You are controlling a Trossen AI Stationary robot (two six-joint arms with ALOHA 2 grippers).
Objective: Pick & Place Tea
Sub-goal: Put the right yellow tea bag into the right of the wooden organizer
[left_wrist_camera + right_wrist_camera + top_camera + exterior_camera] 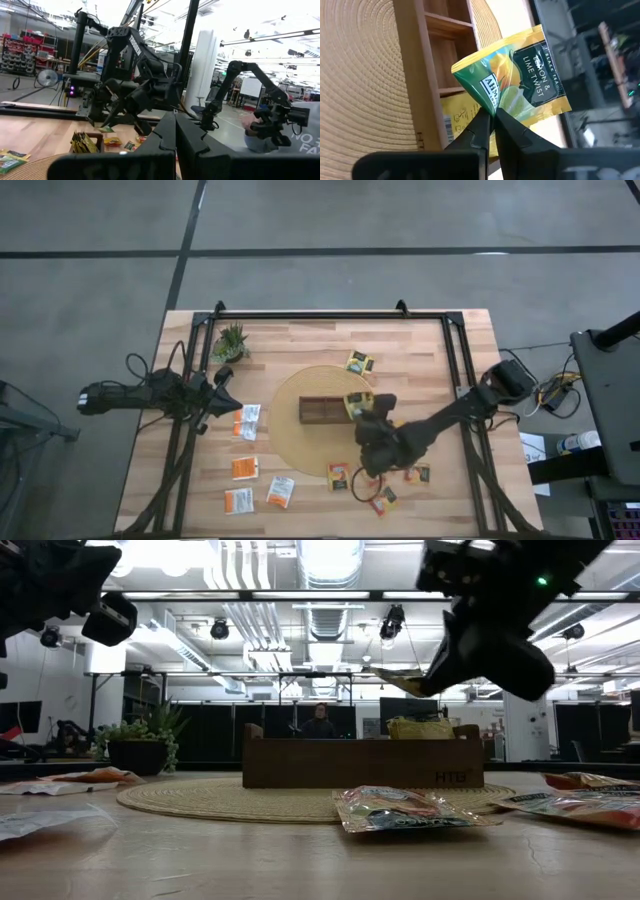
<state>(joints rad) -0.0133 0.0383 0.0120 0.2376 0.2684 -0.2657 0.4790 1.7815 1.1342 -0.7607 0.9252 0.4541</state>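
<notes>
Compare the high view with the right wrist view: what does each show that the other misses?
Only the high view: the left gripper waiting near the potted plant, and loose sachets scattered on the table.
Only the right wrist view: the printing on the held sachet and the shut fingers pinching its corner.
Both: the wooden tray on the round mat.

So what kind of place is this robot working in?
Probably an indoor robotics lab or workshop: exposed ceiling ducts overhead, another robot arm standing farther off, and a black-framed wooden table on a bare concrete floor.
</notes>
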